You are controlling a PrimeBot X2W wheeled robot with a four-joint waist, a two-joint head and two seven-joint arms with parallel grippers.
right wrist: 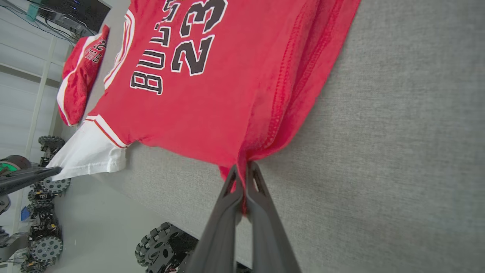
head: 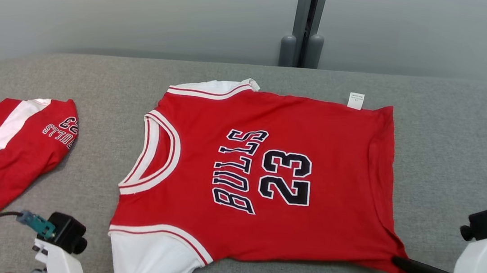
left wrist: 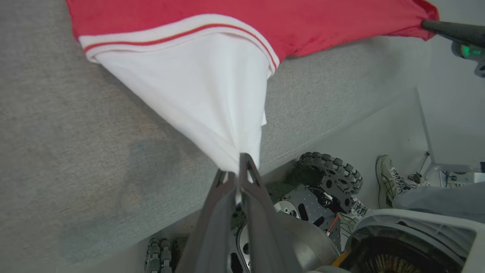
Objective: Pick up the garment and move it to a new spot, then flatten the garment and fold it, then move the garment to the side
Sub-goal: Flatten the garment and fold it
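The shirt [head: 266, 175] lies spread mid-frame on the desk [head: 461, 132]. The left claw [left wrist: 238, 168] pinches its white sleeve [left wrist: 189, 83], the right claw [right wrist: 244, 172] its red hem corner [right wrist: 265, 146]; uneven pulling could bunch it or slip a grip.

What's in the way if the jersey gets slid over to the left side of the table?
A second red and white garment lies at the left end of the table, apart from the jersey. Nothing visible lies to the jersey's right.

Grey fabric-covered table [head: 451, 144], red jersey [head: 332, 200] spread flat, red-and-white garment [head: 6, 152] near left end
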